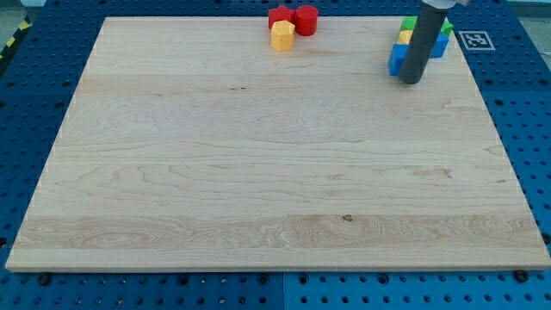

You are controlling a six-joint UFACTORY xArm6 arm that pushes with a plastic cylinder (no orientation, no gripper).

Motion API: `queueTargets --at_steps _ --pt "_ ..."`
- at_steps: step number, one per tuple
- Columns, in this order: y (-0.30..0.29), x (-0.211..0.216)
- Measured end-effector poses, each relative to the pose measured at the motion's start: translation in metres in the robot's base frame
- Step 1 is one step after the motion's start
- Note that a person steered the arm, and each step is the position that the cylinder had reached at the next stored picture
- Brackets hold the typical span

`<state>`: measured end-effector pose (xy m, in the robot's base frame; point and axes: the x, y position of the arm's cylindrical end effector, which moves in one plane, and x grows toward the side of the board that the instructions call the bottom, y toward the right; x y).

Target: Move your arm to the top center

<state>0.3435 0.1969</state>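
My tip (411, 81) rests on the wooden board (258, 172) near the view's top right. It stands just in front of a tight cluster of blocks: a blue block (397, 58) at its left, a yellow block (404, 38), a green block (408, 23) and another blue block (439, 45) partly hidden behind the rod. At the view's top centre sit a red star-like block (280, 15), a red cylinder (306, 19) and a yellow block (282, 36), touching one another. The tip is well to the right of that group.
A black-and-white marker tag (474, 40) lies off the board at the top right. Blue perforated table (525, 129) surrounds the board on all sides.
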Motion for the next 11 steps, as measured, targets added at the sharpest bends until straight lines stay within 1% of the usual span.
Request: queueTargets --at_steps 1,2,3,4,5,7,9,10,11 --pt "0.000 0.000" --pt "-0.005 0.009" --pt "-0.035 0.031" --pt "-0.076 0.019" --pt "-0.097 -0.009" --pt "-0.097 -0.020" --pt "-0.089 -0.070" --pt "-0.078 -0.078" --pt "-0.075 -0.078"
